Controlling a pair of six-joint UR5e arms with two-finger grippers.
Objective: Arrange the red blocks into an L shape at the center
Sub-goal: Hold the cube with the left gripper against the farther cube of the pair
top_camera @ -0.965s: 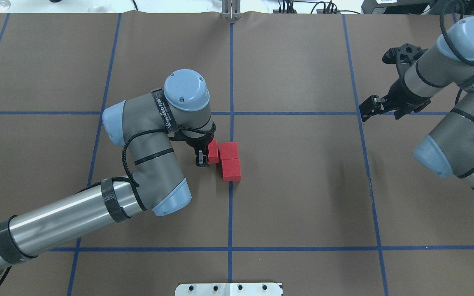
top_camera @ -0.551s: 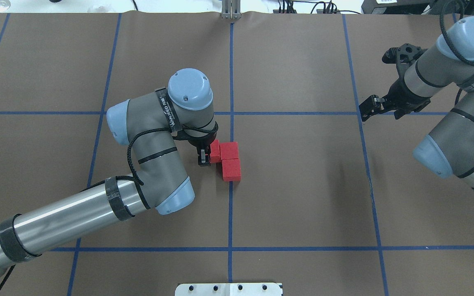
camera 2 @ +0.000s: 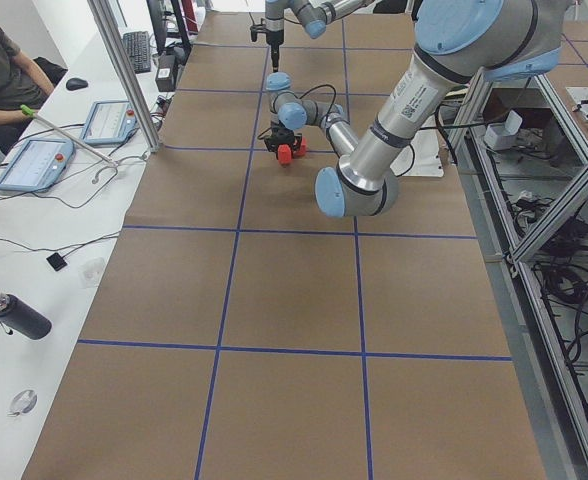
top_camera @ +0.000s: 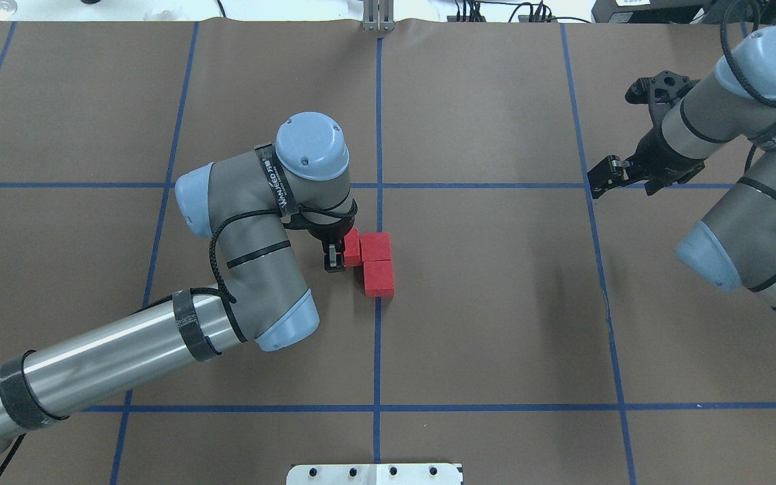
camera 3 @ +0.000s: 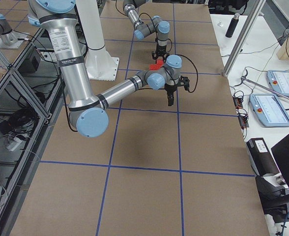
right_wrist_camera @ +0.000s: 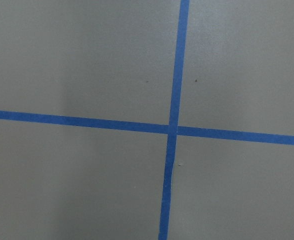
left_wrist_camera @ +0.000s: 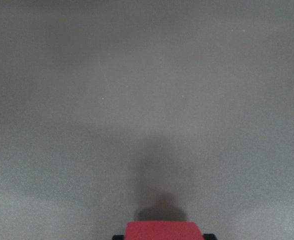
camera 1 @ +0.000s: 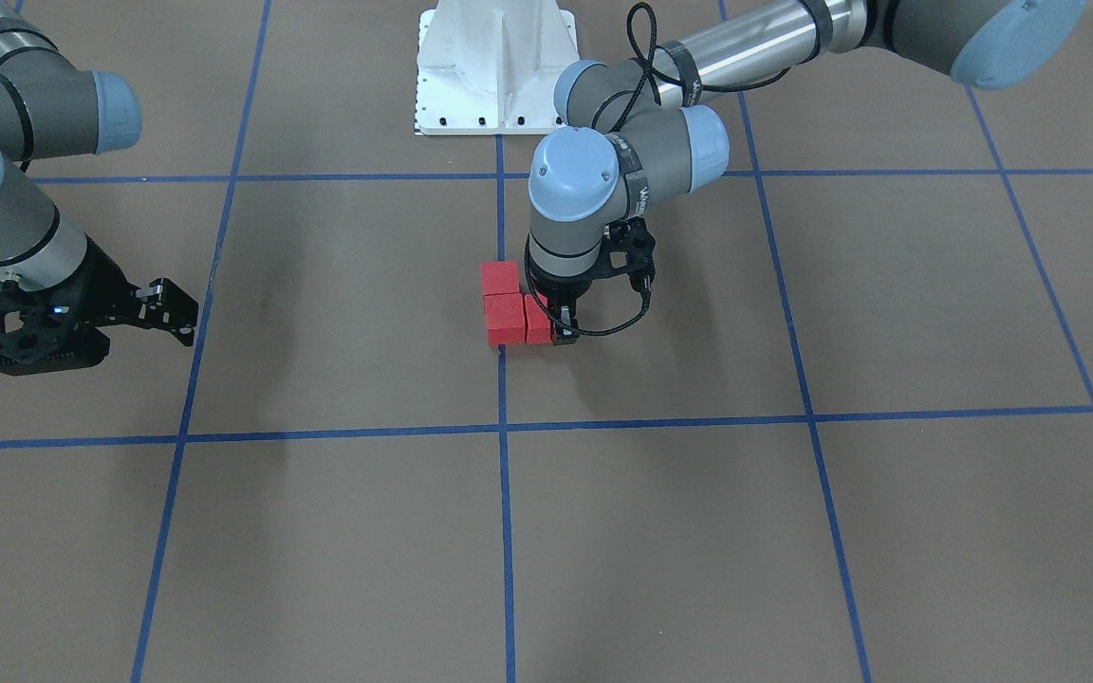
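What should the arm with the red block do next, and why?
Probably open the left tool and lift straight up. The red block it holds sits flush beside the corner block, which adjoins the third block, so the three seem to form an L on the blue tape line at the center. Rising straight should avoid nudging them.

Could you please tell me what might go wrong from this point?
The left pincer grips the third red block right against the corner block. A sideways drift on release could push that block and the end block out of line. Lifting before the pincer has fully opened could drag the third red block away and break the L.
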